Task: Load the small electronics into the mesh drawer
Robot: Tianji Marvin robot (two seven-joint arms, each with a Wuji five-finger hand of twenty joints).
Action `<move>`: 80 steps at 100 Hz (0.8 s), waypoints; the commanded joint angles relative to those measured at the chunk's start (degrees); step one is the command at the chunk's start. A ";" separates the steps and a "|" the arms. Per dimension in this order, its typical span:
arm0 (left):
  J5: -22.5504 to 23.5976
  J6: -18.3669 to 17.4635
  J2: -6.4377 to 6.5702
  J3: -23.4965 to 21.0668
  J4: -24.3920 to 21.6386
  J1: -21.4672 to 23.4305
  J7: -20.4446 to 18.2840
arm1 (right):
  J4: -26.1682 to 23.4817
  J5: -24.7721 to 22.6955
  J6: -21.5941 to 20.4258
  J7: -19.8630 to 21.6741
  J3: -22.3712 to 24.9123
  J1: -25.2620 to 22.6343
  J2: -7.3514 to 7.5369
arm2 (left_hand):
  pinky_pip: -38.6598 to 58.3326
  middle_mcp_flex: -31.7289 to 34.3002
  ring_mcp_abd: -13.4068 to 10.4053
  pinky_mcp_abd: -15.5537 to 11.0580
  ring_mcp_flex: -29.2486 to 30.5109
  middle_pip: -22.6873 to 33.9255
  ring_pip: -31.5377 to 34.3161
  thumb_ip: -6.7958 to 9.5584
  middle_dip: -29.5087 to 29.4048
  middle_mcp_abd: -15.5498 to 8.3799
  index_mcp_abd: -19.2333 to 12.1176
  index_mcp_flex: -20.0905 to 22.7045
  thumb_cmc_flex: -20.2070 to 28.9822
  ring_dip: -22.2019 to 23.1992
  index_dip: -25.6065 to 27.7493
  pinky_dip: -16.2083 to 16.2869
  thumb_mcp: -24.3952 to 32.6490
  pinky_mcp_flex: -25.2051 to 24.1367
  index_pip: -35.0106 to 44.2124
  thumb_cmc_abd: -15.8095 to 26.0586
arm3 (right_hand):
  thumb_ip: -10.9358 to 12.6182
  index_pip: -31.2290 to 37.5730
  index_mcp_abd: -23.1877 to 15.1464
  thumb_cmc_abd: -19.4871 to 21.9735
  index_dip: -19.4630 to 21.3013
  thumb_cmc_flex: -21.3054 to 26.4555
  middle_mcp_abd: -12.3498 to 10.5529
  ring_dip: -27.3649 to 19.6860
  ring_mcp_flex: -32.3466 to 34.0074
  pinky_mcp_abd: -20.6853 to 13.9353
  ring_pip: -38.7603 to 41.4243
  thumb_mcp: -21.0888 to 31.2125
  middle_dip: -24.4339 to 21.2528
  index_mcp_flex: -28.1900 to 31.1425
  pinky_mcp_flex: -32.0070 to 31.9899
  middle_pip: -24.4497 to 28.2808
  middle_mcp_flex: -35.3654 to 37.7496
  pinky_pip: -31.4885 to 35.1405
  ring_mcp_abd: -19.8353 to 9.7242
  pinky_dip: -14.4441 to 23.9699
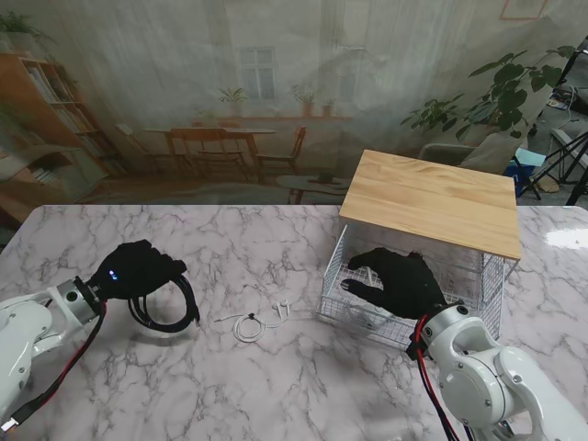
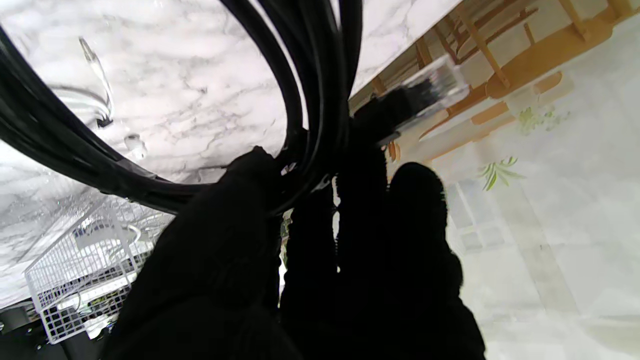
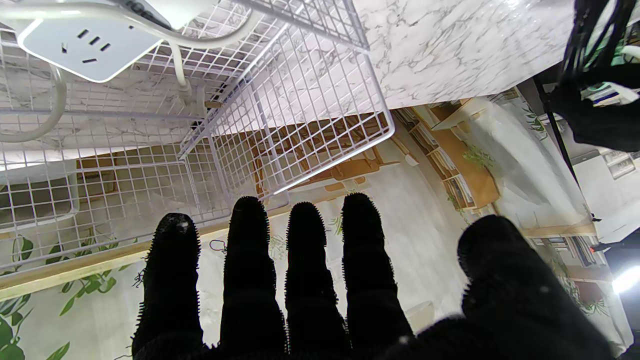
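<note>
Black cable coil (image 1: 165, 308) gripped by left robot hand (image 1: 138, 268); right robot hand (image 1: 400, 280) spread

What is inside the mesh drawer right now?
The mesh drawer holds a white power strip with its looped white cord. In the stand's view the right hand hovering over it covers part of the drawer, so anything beneath cannot be seen.

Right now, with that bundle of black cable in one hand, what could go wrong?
1. The black cable coil hangs in loose loops from the left hand; a loop might snag the white cable or earbuds on the way over.
2. The right hand hovers open above the mesh drawer, so the two hands may crowd each other there.
3. The wooden top covers the back of the drawer, narrowing the opening.
</note>
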 commanded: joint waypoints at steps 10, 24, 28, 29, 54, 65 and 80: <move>0.22 -2.04 -0.15 -1.58 -4.59 -1.89 0.14 | -1.37 0.25 -1.04 0.38 0.70 0.05 -0.09 | 0.39 1.44 -0.93 -6.36 2.12 -0.31 3.19 1.62 1.02 -0.69 -4.90 3.01 5.31 1.19 1.48 1.23 8.35 -0.62 1.12 2.27 | -0.02 0.05 -1.13 -2.32 -1.18 -1.94 0.06 -0.51 0.99 0.72 -1.39 1.15 0.42 -0.91 -0.42 -0.26 0.51 -0.04 0.65 -0.71; -0.45 -4.38 -0.65 -2.23 -7.66 -4.19 0.34 | -2.31 1.35 -1.93 0.80 0.99 0.90 -0.10 | 0.31 1.43 -0.92 -6.40 2.11 -0.52 3.12 1.78 1.05 -0.62 -4.90 3.02 5.39 1.19 1.52 1.27 8.19 -0.69 1.09 2.31 | -0.02 -1.45 1.96 -3.94 -2.28 -4.46 1.20 -0.65 1.03 0.72 -1.70 2.78 0.18 -0.56 -0.48 -0.43 0.37 -0.09 0.69 -0.76; -1.08 -5.16 -0.95 -2.11 -8.44 -5.12 -0.11 | -2.51 1.97 -2.07 0.96 0.91 1.32 -0.11 | 0.35 1.47 -0.96 -6.39 2.15 -0.52 3.16 1.83 1.11 -0.62 -4.90 3.02 5.44 1.22 1.53 1.30 8.17 -0.66 1.08 2.27 | -0.14 -1.74 2.75 -3.99 -2.48 -5.22 1.57 -0.66 0.96 0.75 -1.73 2.80 0.12 -0.60 -0.50 -0.49 0.25 -0.18 0.71 -0.80; -1.28 -5.34 -1.03 -2.06 -8.60 -5.34 -0.33 | -2.55 2.12 -2.12 1.00 0.89 1.44 -0.11 | 0.35 1.48 -0.96 -6.38 2.15 -0.52 3.17 1.84 1.11 -0.60 -4.90 3.02 5.42 1.22 1.53 1.31 8.15 -0.67 1.08 2.28 | -0.18 -1.79 2.92 -3.97 -2.53 -5.48 1.59 -0.66 0.96 0.75 -1.72 2.76 0.12 -0.56 -0.50 -0.46 0.30 -0.19 0.74 -0.81; -6.74 -8.69 -3.28 3.07 -10.82 -12.83 -6.48 | -2.18 5.84 -2.20 3.03 -1.12 5.82 0.02 | 0.46 1.30 -0.92 -6.46 1.93 -0.69 3.29 2.04 1.27 -0.55 -4.84 2.77 5.51 1.37 1.74 1.47 7.93 -0.76 0.79 2.41 | -1.30 -4.96 6.31 -4.57 -3.84 -14.46 4.45 -0.95 0.12 0.68 -2.34 6.13 0.59 -1.57 -1.28 0.39 -1.30 -1.01 1.47 -0.98; -9.49 -9.05 -4.37 6.18 -11.20 -16.02 -9.43 | -1.72 7.78 -0.51 4.58 -2.64 8.06 0.13 | 0.47 1.36 -0.88 -6.44 1.96 -0.76 3.33 2.10 1.19 -0.48 -4.84 2.78 5.49 1.39 1.82 1.51 7.86 -0.81 0.72 2.41 | -1.91 -8.48 8.05 -6.10 -5.49 -18.53 5.79 -1.64 -0.63 0.64 -3.81 8.69 -0.42 -3.12 -2.09 -0.95 -2.22 -2.19 2.16 -1.19; -13.76 -8.24 -5.91 10.48 -11.39 -19.57 -13.67 | -0.24 8.35 2.22 6.06 -5.34 11.55 0.26 | 0.49 1.40 -0.93 -6.41 1.99 -0.77 3.34 2.21 1.16 -0.36 -4.84 2.81 5.52 1.37 1.90 1.53 7.84 -0.78 0.65 2.32 | -2.84 -11.56 9.42 -8.38 -6.89 -22.94 6.20 -2.15 -2.67 0.07 -5.27 12.13 -0.74 -3.99 -2.61 -1.32 -5.04 -2.76 2.20 -0.97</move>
